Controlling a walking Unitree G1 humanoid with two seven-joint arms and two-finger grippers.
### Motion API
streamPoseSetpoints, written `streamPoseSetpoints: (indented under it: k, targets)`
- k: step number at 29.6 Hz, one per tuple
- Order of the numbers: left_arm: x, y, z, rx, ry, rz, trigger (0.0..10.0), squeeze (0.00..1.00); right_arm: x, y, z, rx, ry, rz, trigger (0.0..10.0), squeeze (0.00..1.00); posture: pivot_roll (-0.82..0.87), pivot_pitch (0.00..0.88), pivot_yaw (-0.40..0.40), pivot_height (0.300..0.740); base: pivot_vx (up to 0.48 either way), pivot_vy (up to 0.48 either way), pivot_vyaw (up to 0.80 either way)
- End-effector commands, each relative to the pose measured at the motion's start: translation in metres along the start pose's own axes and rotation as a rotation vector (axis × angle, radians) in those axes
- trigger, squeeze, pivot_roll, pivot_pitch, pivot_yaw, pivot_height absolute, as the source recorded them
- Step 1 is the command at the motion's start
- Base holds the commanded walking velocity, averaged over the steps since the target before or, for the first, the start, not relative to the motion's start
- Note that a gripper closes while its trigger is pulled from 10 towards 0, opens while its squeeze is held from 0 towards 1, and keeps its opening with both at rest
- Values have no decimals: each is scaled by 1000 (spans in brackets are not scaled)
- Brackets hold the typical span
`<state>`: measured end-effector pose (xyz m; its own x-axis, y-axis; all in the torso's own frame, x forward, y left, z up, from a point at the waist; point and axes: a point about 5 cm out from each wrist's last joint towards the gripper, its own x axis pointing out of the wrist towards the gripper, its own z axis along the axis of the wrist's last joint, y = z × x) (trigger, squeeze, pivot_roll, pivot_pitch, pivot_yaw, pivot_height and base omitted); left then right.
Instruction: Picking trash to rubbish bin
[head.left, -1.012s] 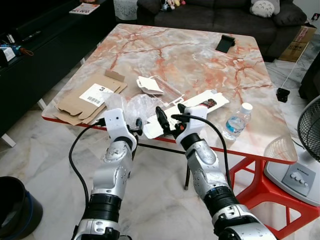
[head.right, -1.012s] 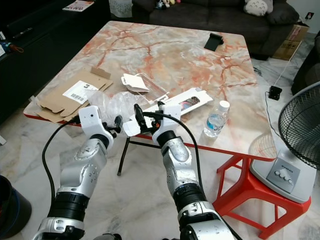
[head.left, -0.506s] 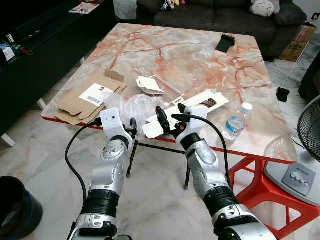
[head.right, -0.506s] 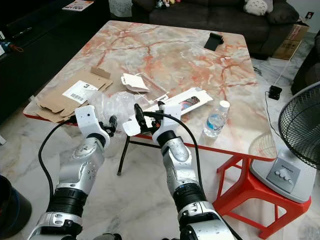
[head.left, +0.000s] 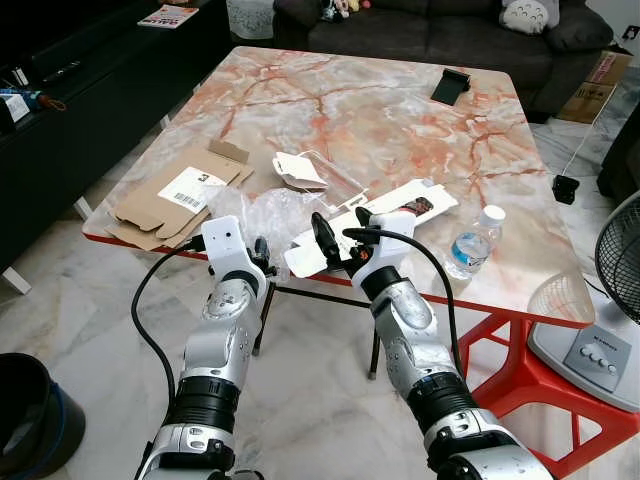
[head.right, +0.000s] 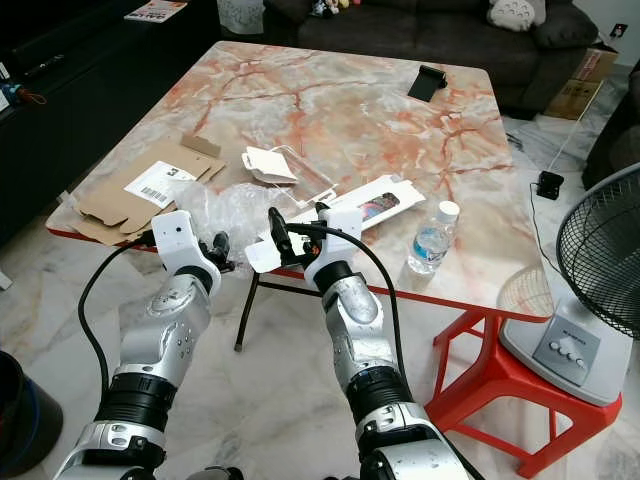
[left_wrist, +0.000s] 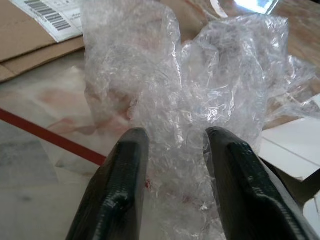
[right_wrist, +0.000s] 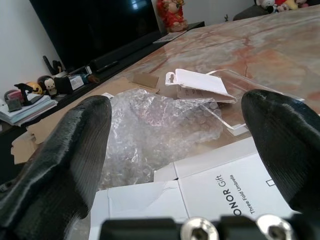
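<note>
**A:** Where are the grippers?

**B:** The left gripper (left_wrist: 172, 165) has its two black fingers parted at the near edge of the pink-veined marble table (head.left: 400, 110). The crumpled clear bubble wrap (left_wrist: 200, 85) lies straight ahead of them, its near fringe reaching into the gap between the fingers; nothing is gripped. The right gripper (right_wrist: 192, 137) is spread wide, holding nothing, just above the flattened white umbrella box (right_wrist: 220, 192) at the same table edge.

**A:** And farther out?

**B:** Flattened brown cardboard with a white shipping label (head.left: 170, 200) lies left of the wrap. Behind the wrap sits a clear plastic blister pack with a white card (head.left: 305, 172). A clear water bottle with a white cap (head.left: 472, 243) stands right of the box. A black round bin (head.left: 30, 415) stands on the floor, far left.
</note>
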<state>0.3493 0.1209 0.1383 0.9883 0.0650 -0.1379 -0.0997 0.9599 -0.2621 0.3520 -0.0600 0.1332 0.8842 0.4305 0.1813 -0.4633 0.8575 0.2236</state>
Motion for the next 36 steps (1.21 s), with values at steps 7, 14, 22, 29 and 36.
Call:
streamPoseSetpoints:
  k: [7, 14, 22, 29, 36]
  targets:
    - [1, -1, -1, 27, -4, 12, 0, 0, 4, 11, -1, 34, -2, 16, 10000, 0, 136, 108, -30, 728, 0, 0, 0]
    - [1, 0, -2, 30, -4, 16, 0, 0, 4, 10, -1, 34, -2, 12, 10000, 0, 135, 107, -30, 728, 0, 0, 0]
    - [1, -2, 7, 65, -70, 9, 0, 0, 5, 9, 0, 33, -4, 8, 10000, 0, 136, 107, -29, 728, 0, 0, 0]
    - [-1, -10, 22, 148, -204, -22, 0, 0, 5, 9, 1, 35, -7, 8, 10000, 0, 136, 104, -27, 728, 0, 0, 0]
    - [-12, -26, 44, 234, -400, -98, 10000, 0, 6, 9, 2, 37, -15, 6, 10000, 0, 137, 103, -26, 728, 0, 0, 0]
